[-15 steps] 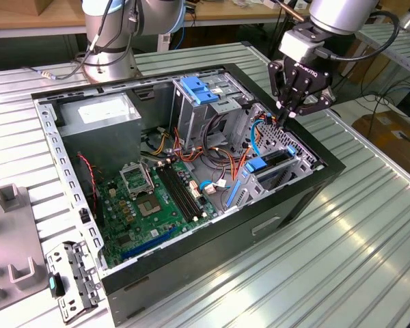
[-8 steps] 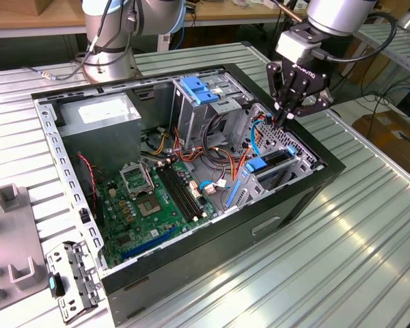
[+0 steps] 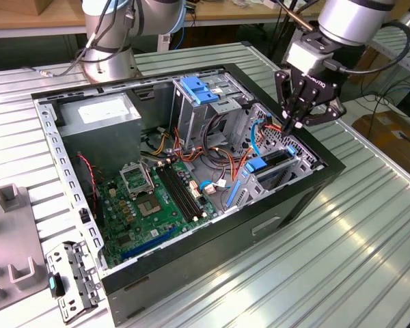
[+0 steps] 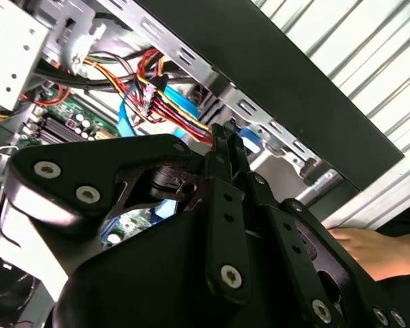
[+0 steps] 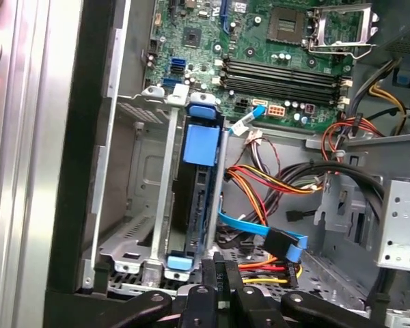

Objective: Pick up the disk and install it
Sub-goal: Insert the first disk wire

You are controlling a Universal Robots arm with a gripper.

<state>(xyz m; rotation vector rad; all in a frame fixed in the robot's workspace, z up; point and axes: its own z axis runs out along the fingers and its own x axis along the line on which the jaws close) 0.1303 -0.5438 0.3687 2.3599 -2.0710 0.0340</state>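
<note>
The disk (image 3: pixel 266 166) stands on edge in a slot of the metal drive cage (image 3: pixel 290 154), at the exterior view's right end of the open computer case. In the first wrist view the disk (image 5: pixel 199 147) shows its blue plastic front and a dark body between two cage rails. My gripper (image 3: pixel 291 125) hangs just above the cage, a little behind the disk and apart from it. Its fingers (image 5: pixel 217 273) are nearly shut, most likely with a cable between them. In the second wrist view the fingertips (image 4: pixel 227 137) point at the red, yellow and blue cables beside the case wall.
Beside the cage run a blue flat cable (image 5: pixel 260 236) and bundled power wires (image 5: pixel 273 181). The green motherboard (image 3: pixel 154 198), a grey power supply (image 3: pixel 99 116) and a blue latch plate (image 3: pixel 199 89) fill the case. A person's hand (image 4: pixel 369 249) rests outside the black case wall (image 3: pixel 314 184). A loose metal bracket (image 3: pixel 72 280) lies on the table.
</note>
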